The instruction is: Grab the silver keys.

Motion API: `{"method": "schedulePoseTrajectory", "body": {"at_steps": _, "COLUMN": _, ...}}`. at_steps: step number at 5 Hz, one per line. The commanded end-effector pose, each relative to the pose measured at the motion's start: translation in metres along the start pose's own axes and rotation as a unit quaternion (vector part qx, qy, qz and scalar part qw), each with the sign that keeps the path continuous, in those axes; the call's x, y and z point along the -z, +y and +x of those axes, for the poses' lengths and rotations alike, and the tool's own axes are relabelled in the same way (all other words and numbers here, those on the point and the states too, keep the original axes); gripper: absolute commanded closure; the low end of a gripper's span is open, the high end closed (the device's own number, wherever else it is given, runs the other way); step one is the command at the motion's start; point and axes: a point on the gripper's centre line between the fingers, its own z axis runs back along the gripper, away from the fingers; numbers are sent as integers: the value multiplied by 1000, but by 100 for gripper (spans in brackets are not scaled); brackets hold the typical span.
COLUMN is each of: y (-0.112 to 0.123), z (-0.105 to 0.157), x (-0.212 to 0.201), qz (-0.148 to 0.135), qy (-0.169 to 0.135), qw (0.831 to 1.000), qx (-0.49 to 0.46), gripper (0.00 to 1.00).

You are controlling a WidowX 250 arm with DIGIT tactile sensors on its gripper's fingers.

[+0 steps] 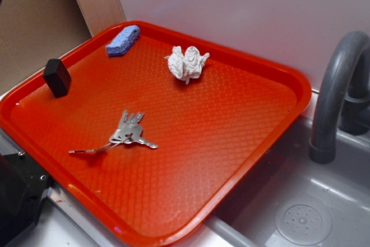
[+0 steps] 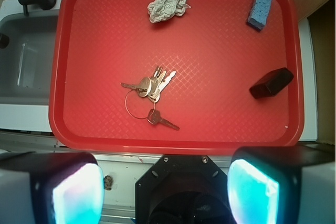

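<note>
Hovering wide open, the gripper (image 2: 165,187) holds nothing above the silver keys (image 2: 149,88).

On the one red tray (image 2: 79,129) I count one bunch of silver keys (image 2: 149,85), one crumpled white paper wad (image 2: 167,3), one blue sponge (image 2: 260,8) and one black block (image 2: 271,83).

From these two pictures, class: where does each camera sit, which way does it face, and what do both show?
Exterior: off the arm, above a tray corner, looking down across the red tray toward the wall and faucet; only a black robot part at lower left.
Wrist: on the arm, looking down; open claw fingers frame the bottom edge.
Shared: silver keys, crumpled white paper, blue sponge, black block.
</note>
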Motion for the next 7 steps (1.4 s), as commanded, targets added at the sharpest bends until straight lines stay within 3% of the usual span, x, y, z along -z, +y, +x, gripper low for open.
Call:
{"method": "schedulePoseTrajectory", "body": {"at_steps": 1, "y": -33, "z": -9, "x": 61, "qz": 53, "qy": -9, "qw": 998, "qx": 17, "gripper": 0}}
{"method": "schedulePoseTrajectory", "body": {"at_steps": 2, "y": -35, "z": -9, "x": 90, "qz": 81, "qy": -32, "qw": 996, "qx": 3, "gripper": 0}}
{"method": "schedulePoseTrajectory", "body": {"at_steps": 3, "y": -31, "z": -2, "x": 108, "qz": 82, "qy": -60, "qw": 995, "qx": -11, "gripper": 0}}
{"method": "schedulePoseTrajectory", "body": {"at_steps": 4, "y": -27, "z": 17, "x": 127, "qz": 54, "qy": -64, "qw": 996, "qx": -13, "gripper": 0}}
{"method": "schedulePoseTrajectory", "body": {"at_steps": 5, "y": -35, "z": 26, "x": 143, "qz": 56, "qy": -60, "qw": 996, "qx": -19, "gripper": 0}}
{"method": "schedulePoseTrajectory", "body": {"at_steps": 6, "y": -46, "z": 39, "x": 162, "qz": 27, "qy": -36, "qw": 998, "qx": -32, "gripper": 0}}
{"method": "schedulePoseTrajectory", "body": {"at_steps": 7, "y": -54, "z": 37, "x": 172, "qz": 21, "qy": -19, "qw": 999, "qx": -27, "gripper": 0}}
